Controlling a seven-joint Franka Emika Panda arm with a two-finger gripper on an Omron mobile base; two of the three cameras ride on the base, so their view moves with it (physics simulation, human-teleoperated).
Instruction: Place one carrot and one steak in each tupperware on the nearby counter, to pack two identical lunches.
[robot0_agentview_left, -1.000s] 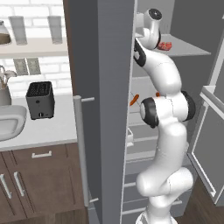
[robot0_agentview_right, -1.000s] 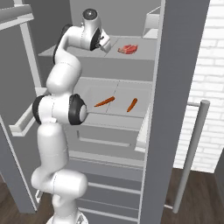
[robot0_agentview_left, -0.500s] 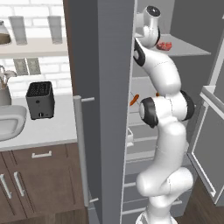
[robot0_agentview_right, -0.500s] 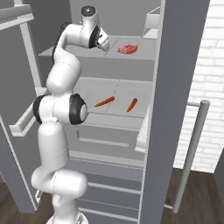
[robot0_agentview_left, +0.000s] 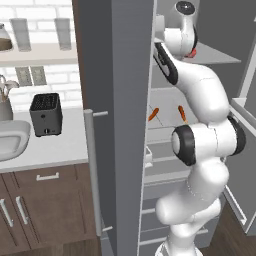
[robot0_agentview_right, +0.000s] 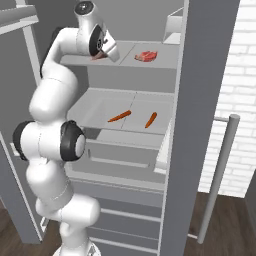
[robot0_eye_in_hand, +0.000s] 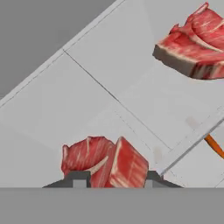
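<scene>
Gripping the near steak (robot0_eye_in_hand: 105, 161) is the step in hand, as I judge it: the slab sits right between the two finger tips of the gripper (robot0_eye_in_hand: 113, 178) on the top fridge shelf (robot0_agentview_right: 165, 57), but you cannot tell from these views whether the jaws are clamped on it or just standing around it. The second steak (robot0_agentview_right: 145, 56) lies further right on the same shelf, well apart, so you need not worry about dragging it along.

One shelf down, the two carrots (robot0_agentview_right: 119, 116) (robot0_agentview_right: 150, 119) lie side by side, near each other but not touching — leave them for later trips.

To do this well, make sure the meat is seated deep between the fingers before you lift; a flat, soft slab is likely to slip from a shallow pinch. Lift straight up off the shelf, then draw the arm out past the open fridge door (robot0_agentview_left: 120, 115). The counter (robot0_agentview_left: 55, 150) lies to the left, by the black toaster (robot0_agentview_left: 46, 115).
</scene>
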